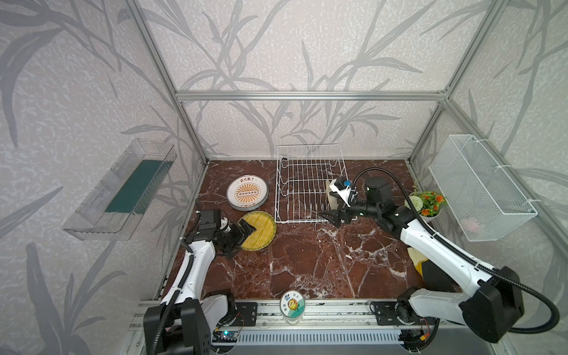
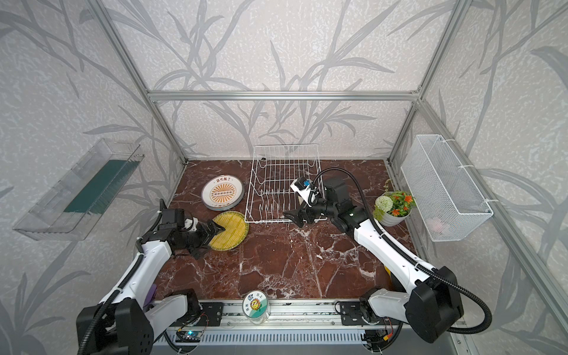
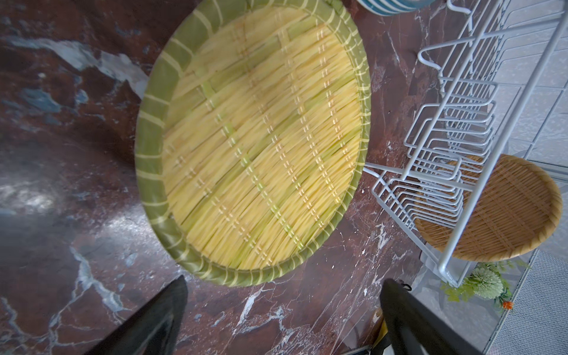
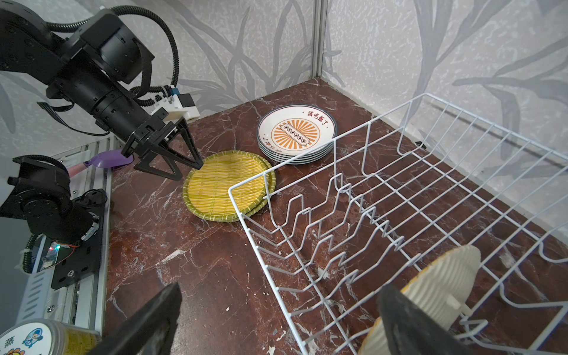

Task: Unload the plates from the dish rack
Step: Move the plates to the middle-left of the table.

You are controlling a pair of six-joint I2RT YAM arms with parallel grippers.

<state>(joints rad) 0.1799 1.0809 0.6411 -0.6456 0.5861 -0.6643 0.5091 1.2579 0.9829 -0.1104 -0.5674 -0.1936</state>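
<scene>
Risk first: last woven plate [image 4: 436, 285] stands on edge at the right side of the dish rack [image 1: 295, 221], the only plate in it, propped between the prongs. Right fingers [image 4: 147, 322] are spread wide and hold nothing. In the right wrist view one sits just in front of the plate's rim and the other is out over the worktop [image 1: 307, 261], with the rack's side wires between them. Closing from here would likely pinch wire along with the plate. A lift could then drag or tip the rack, or twist the plate loose to drop and roll. A cleaner line in from above looks needed. Left fingers [image 3: 144, 325] are also wide and empty, over the near rim of two woven plates [image 1: 259, 230] lying flat beside the rack; contact cannot be told. A careless sweep there could shove them, or the white plates [image 1: 247, 193] stacked just behind.
</scene>
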